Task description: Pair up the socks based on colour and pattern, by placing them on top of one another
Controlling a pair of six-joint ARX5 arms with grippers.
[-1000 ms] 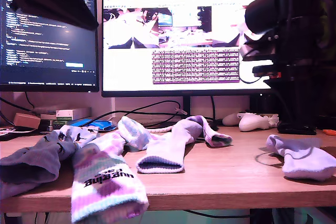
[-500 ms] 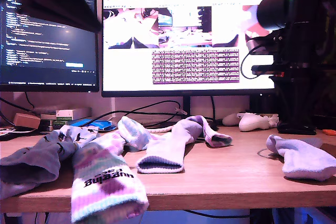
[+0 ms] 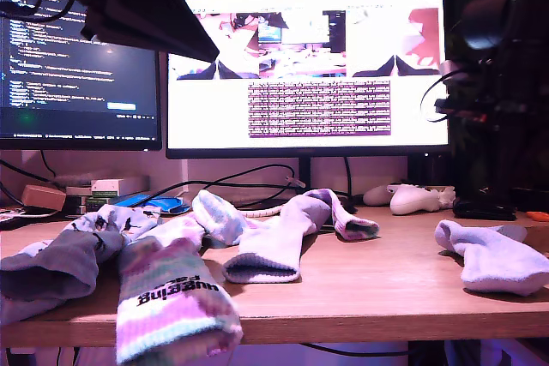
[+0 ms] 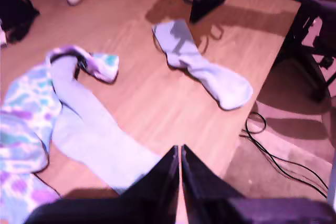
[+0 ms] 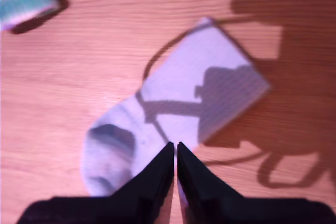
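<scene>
Several socks lie on the wooden table [image 3: 377, 289]. At the exterior view's left is a pale lavender sock with dark figures [image 3: 64, 259]. Beside it is a pink-mint tie-dye sock with black lettering [image 3: 171, 297], and a second tie-dye sock [image 3: 219, 216] lies behind. A plain lavender sock [image 3: 270, 250] lies mid-table. Another plain sock [image 3: 493, 259] lies alone at the exterior view's right. My second gripper [image 5: 175, 145] hangs shut and empty above that plain sock [image 5: 184, 108]. My first gripper [image 4: 180, 153] is shut and empty, high over the mid-table plain sock [image 4: 89, 135]; its arm [image 3: 129, 2] is at the exterior view's upper left.
Two monitors [image 3: 304, 70] stand at the back with cables under them. A white controller [image 3: 416, 199] sits at the back on the exterior view's right, near the second arm's base [image 3: 485, 207]. Small boxes [image 3: 116, 186] are at the back left. The table edge [image 4: 247, 129] drops to the floor.
The second arm has pulled back toward the exterior view's right, away from the screen. The first arm has come further into view at the upper left. The socks have not moved.
</scene>
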